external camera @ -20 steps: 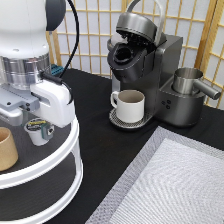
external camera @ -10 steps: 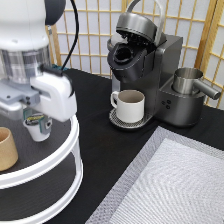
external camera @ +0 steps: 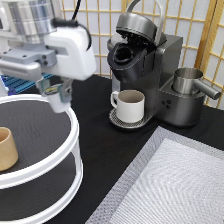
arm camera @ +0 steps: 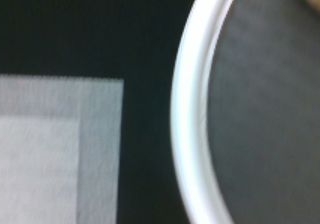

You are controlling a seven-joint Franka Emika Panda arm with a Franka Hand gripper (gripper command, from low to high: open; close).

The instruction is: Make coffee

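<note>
White tapered coffee (external camera: pixel 51 91) | pinched in gripper (external camera: pixel 54 96) | above round white-rimmed tray (external camera: pixel 75 131)

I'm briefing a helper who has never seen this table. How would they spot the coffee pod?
Start at the round white-rimmed turntable on the exterior view's left. Above its rim hangs the gripper, shut on the pod. It is tiny, with a dark label, far smaller than the tan cup or white mug.

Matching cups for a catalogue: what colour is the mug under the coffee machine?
White mug, clearest in the exterior view.
</note>
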